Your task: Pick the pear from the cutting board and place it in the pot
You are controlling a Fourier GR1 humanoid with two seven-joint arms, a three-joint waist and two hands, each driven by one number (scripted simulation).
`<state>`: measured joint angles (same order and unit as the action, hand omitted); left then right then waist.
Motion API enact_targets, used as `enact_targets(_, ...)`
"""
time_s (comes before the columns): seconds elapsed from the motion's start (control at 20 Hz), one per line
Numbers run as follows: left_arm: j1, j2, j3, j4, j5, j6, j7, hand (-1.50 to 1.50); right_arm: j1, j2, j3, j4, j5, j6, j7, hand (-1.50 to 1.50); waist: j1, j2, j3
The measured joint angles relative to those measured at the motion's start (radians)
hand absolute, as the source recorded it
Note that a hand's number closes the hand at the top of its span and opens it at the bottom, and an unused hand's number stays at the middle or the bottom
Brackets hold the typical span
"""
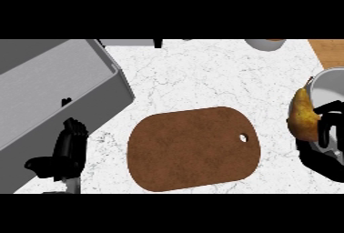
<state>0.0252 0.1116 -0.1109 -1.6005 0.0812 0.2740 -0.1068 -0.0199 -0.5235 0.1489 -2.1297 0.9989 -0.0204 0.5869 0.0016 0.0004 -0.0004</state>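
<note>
A brown cutting board (193, 148) lies bare in the middle of the white marble counter. At the right edge my right hand (327, 136) is curled round a yellow-brown pear (304, 118), holding it upright at the near rim of the grey pot (329, 86). Most of the pot is cut off by the view's right edge. My left hand (66, 148) rests open at the lower left, fingers up, beside the sink.
A grey sink basin (53, 86) fills the upper left. A white cup or bowl (265, 44) stands at the back edge. A wooden surface (329, 50) shows at the top right corner.
</note>
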Motion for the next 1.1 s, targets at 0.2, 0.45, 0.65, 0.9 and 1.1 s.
enact_targets(0.2, -0.001, 0.006, 0.012, 0.007, 0.010, -0.017, -0.008, 0.00, -0.024, -0.033, -0.133, 0.133, -0.088, -0.029, -0.113, 1.50, 0.002, 0.000, 0.000)
enact_targets(0.45, 0.012, 0.002, 0.018, 0.006, 0.005, -0.018, -0.024, 0.00, -0.042, -0.078, -0.271, 0.316, -0.189, -0.049, -0.275, 1.50, 0.002, 0.000, 0.000)
enact_targets(0.65, 0.006, -0.001, 0.014, 0.013, -0.002, -0.021, -0.026, 0.00, -0.084, -0.092, -0.318, 0.501, -0.241, -0.056, -0.397, 1.50, 0.007, 0.001, 0.001)
enact_targets(0.9, -0.003, -0.001, 0.018, 0.028, -0.002, -0.030, -0.034, 0.00, -0.139, -0.117, -0.349, 0.747, -0.269, -0.055, -0.550, 1.50, 0.011, 0.003, 0.001)
enact_targets(1.1, 0.005, -0.006, 0.014, 0.010, -0.005, -0.026, -0.019, 0.00, -0.190, -0.111, -0.354, 0.926, -0.253, -0.056, -0.588, 1.50, 0.014, 0.003, 0.001)
